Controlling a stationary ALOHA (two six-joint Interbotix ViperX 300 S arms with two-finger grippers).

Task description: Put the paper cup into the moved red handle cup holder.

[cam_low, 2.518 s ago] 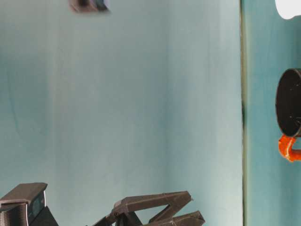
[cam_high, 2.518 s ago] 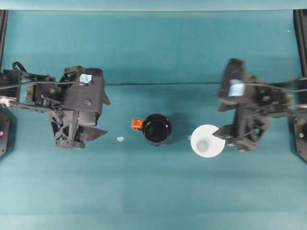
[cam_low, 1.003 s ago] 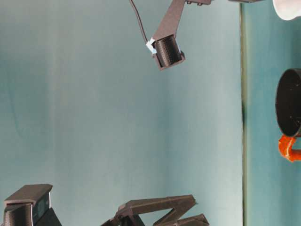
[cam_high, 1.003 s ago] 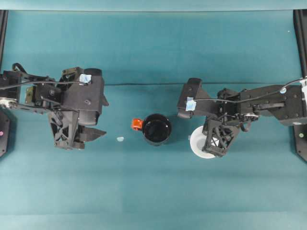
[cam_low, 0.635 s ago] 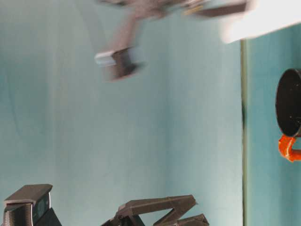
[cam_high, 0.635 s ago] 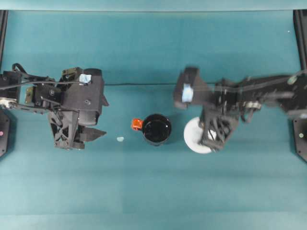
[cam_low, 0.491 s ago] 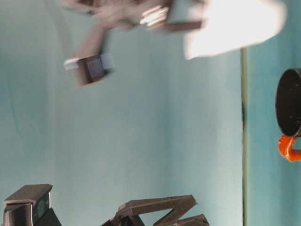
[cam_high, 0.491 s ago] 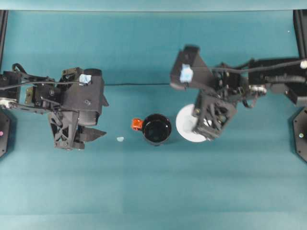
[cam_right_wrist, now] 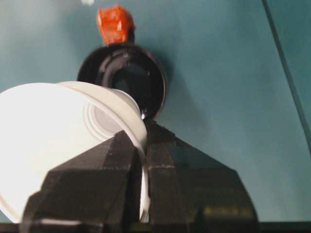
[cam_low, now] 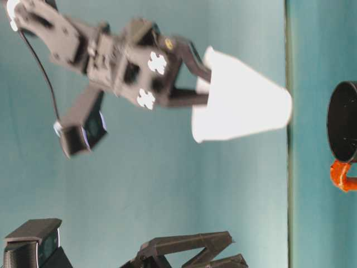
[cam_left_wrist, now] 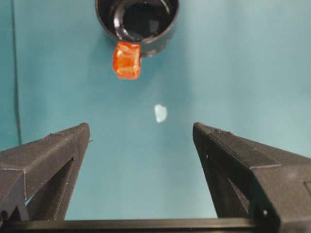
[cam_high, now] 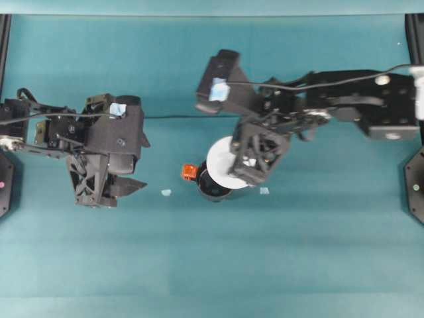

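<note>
The paper cup point(cam_high: 224, 161) is off the tabletop point(cam_high: 212, 265), pinched at its rim by your right hand point(cam_high: 248, 162), one finger inside the rim and one outside. There is one paper cup and one red handle cup holder point(cam_high: 211, 187) in the scene. From overhead the cup overlaps the holder's far right edge. In the table-level view the cup point(cam_low: 240, 106) hangs tilted in the air, its narrow base pointing toward the holder point(cam_low: 341, 128) but still apart from it. The holder stands upright near the middle of the tabletop, its red handle point(cam_high: 189, 173) pointing left. Your left hand point(cam_high: 126, 187) sits well to the left with its two fingers spread wide and nothing between them. You can count two small pale scraps on the tabletop: one point(cam_high: 165, 193) left of the holder, one point(cam_high: 264, 191) to its right.
</note>
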